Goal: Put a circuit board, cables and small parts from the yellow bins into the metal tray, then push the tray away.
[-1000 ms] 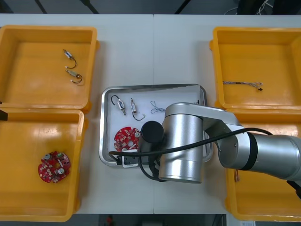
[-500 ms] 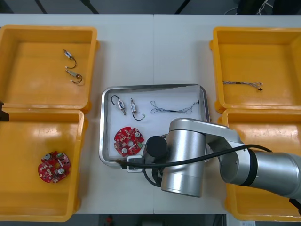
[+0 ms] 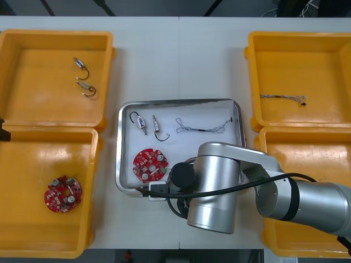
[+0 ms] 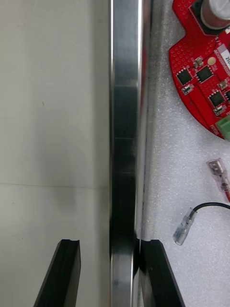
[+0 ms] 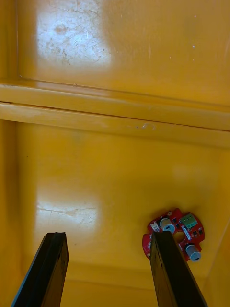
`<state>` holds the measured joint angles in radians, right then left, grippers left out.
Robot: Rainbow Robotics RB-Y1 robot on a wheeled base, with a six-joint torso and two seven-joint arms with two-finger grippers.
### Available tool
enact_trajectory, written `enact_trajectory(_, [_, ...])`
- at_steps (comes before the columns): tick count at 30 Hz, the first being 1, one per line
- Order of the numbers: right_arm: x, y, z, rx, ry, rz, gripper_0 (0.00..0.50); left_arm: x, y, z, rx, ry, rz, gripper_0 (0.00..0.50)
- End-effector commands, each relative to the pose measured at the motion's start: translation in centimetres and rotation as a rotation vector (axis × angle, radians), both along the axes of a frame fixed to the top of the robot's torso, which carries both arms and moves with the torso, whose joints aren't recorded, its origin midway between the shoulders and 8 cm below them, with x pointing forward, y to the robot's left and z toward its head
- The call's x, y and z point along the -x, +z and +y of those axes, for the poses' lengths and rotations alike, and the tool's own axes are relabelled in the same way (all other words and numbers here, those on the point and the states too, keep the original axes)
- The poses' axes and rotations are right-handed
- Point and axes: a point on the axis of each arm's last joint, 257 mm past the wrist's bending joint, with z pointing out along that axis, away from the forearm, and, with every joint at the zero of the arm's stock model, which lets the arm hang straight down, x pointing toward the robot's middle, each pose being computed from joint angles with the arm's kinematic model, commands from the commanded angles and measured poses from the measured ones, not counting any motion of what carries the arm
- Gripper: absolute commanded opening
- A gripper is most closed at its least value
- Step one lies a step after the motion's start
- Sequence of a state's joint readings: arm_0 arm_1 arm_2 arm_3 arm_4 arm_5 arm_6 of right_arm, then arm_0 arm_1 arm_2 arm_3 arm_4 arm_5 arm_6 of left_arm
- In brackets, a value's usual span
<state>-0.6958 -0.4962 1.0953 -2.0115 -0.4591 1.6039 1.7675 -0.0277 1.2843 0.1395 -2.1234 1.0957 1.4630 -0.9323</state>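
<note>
The metal tray (image 3: 119,153) lies mid-table, white inside, holding a red circuit board (image 3: 149,163), two small metal parts (image 3: 140,121) and a twisted blue and white cable (image 3: 203,128). My right arm (image 3: 214,186) covers the tray's near right corner. My right gripper (image 4: 109,244) is open and straddles the tray's near rim (image 4: 124,120), one finger (image 4: 155,273) inside against the rim, the other outside over the table. Beyond the inner finger lie the board (image 4: 206,72) and a black cable (image 4: 211,206). My left gripper (image 5: 108,237) hangs open over the near left bin, above another circuit board (image 5: 175,234).
The far left yellow bin (image 3: 22,82) holds two small metal parts (image 3: 85,76). The near left bin (image 3: 22,219) holds a red circuit board (image 3: 62,194). A thin cable (image 3: 282,97) lies in the far right bin. My right arm crosses the near right bin (image 3: 307,148).
My right arm has drawn back toward the table's near edge, bringing its gripper from over the tray to the tray's near rim. The tray and its contents have stayed put.
</note>
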Motion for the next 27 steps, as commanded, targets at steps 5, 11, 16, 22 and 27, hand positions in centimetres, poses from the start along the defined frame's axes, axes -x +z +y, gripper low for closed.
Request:
enact_trajectory(5, [0.8, -0.1, 0.9, -0.024, 0.003, 0.004, 0.000, 0.3, 0.0, 0.3, -0.076, -0.094, 0.011, 0.500])
enact_trajectory(11, [-0.6, 0.6, 0.6, -0.023, 0.002, -0.031, 0.000, 0.3, 0.0, 0.3, -0.076, -0.094, 0.011, 0.500])
enact_trajectory(16, [-2.2, 2.1, 0.3, -0.013, 0.010, -0.073, 0.000, 0.3, 0.0, 0.3, -0.076, -0.094, 0.011, 0.500])
enact_trajectory(22, [-4.1, 3.6, 0.0, 0.005, 0.007, -0.100, 0.000, 0.3, 0.0, 0.3, -0.076, -0.094, 0.011, 0.500])
enact_trajectory(27, [-6.3, 4.9, -0.2, 0.022, -0.005, -0.130, 0.000, 0.3, 0.0, 0.3, -0.076, -0.094, 0.011, 0.500])
